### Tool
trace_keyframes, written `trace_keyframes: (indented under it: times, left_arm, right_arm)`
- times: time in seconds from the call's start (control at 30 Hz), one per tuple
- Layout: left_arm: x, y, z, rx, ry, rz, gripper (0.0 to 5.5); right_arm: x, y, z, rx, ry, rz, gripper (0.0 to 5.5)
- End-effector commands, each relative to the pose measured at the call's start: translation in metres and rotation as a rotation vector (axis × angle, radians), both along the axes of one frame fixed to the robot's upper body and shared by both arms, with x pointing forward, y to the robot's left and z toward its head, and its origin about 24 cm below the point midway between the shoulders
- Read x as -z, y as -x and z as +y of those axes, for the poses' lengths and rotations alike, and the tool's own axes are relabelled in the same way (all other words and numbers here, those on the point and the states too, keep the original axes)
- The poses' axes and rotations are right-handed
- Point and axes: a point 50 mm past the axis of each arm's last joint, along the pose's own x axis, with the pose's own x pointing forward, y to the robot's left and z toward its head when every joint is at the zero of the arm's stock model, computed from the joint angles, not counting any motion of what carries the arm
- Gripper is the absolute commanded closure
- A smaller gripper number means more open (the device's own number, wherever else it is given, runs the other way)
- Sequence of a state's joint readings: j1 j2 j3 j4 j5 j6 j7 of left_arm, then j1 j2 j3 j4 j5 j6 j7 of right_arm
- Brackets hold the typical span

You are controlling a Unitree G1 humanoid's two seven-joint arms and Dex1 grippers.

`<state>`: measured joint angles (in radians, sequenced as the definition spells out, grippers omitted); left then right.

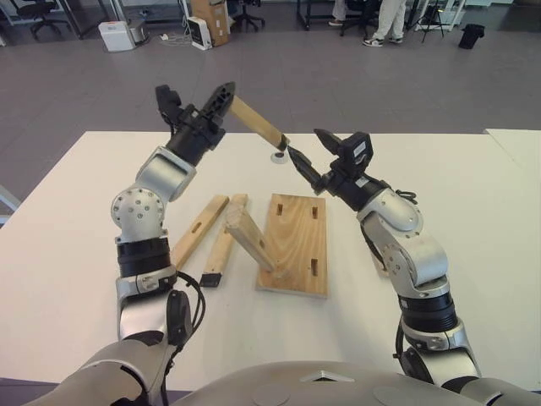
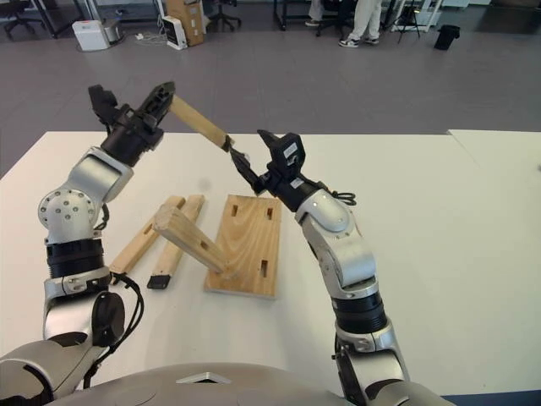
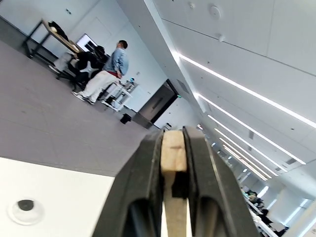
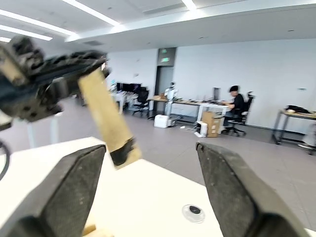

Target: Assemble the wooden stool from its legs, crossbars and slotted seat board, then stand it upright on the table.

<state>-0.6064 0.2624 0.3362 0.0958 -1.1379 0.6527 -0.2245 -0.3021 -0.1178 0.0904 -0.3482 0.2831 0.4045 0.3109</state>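
The desk [image 1: 473, 254] carries the seat board [image 1: 297, 241] lying flat at its middle. One leg [image 1: 250, 238] is already socketed near the board's near-left corner and leans toward the desk's left edge. A slotted bar [image 1: 201, 227] and a second bar [image 1: 225, 244] lie side by side just left of the board.

Above the desk's far edge, the left gripper [image 1: 221, 96] is clamped on the upper end of a crossbar, the raised crossbar [image 1: 258, 124], which is held clear in the air. Its long axis slopes down from that grip toward the robot's right. Its dark-tipped free end points into the right gripper [image 1: 306, 142], whose fingers stand spread wide and hold nothing. In the right wrist view the tip sits nearer one finger [image 4: 64, 192], but I cannot tell whether they touch. The right arm looks better placed to take the free end, closing across the crossbar's width.
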Motion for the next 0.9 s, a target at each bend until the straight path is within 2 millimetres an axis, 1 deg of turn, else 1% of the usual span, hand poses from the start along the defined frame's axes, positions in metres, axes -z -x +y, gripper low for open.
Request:
trace_keyframes:
  times: [0.03,0.07,0.13,0.2,0.23,0.33,0.43,0.53,0.6,0.67,0.7,0.77,0.8,0.9]
  left_arm:
    - [0.018,0.012,0.033,-0.099,-0.201,0.006,5.08]
    - [0.024,0.017,0.036,-0.112,-0.264,0.006,5.08]
    - [0.034,0.019,0.031,-0.112,-0.358,-0.009,5.08]
    - [0.043,0.021,0.025,-0.117,-0.457,-0.028,5.08]
    - [0.046,0.023,0.026,-0.111,-0.483,-0.02,5.08]
    - [0.054,0.031,0.034,-0.139,-0.537,-0.002,5.08]
    - [0.058,0.034,0.033,-0.169,-0.603,0.019,5.08]
    - [0.061,0.041,0.031,-0.165,-0.641,0.04,5.08]
    - [0.065,0.047,0.029,-0.153,-0.628,0.071,5.08]
    - [0.069,0.054,0.029,-0.147,-0.628,0.099,5.08]
    - [0.071,0.059,0.031,-0.152,-0.638,0.121,5.08]
    - [0.076,0.068,0.035,-0.164,-0.665,0.163,5.08]
    - [0.078,0.073,0.036,-0.171,-0.679,0.18,5.08]
    - [0.082,0.077,0.034,-0.214,-0.67,0.208,5.08]
  right_arm:
    - [0.005,0.003,-0.019,0.181,-0.094,0.031,2.07]
    - [0.009,0.006,-0.024,0.232,-0.091,0.041,2.07]
    - [0.028,0.011,-0.03,0.367,-0.129,0.119,2.07]
    - [0.047,0.016,-0.031,0.477,-0.173,0.193,2.07]
    - [0.052,0.02,-0.028,0.509,-0.174,0.207,2.07]
    - [0.061,0.031,-0.024,0.569,-0.174,0.227,2.07]
    - [0.07,0.039,-0.032,0.642,-0.155,0.252,2.07]
    - [0.076,0.046,-0.039,0.701,-0.14,0.261,2.07]
    - [0.078,0.047,-0.04,0.697,-0.097,0.248,2.07]
    - [0.078,0.048,-0.053,0.731,-0.081,0.235,2.07]
    - [0.077,0.048,-0.061,0.754,-0.066,0.224,2.07]
    - [0.075,0.048,-0.072,0.781,-0.048,0.21,2.07]
    - [0.075,0.048,-0.073,0.785,-0.045,0.208,2.07]
    - [0.079,0.049,-0.065,0.76,-0.036,0.217,2.07]
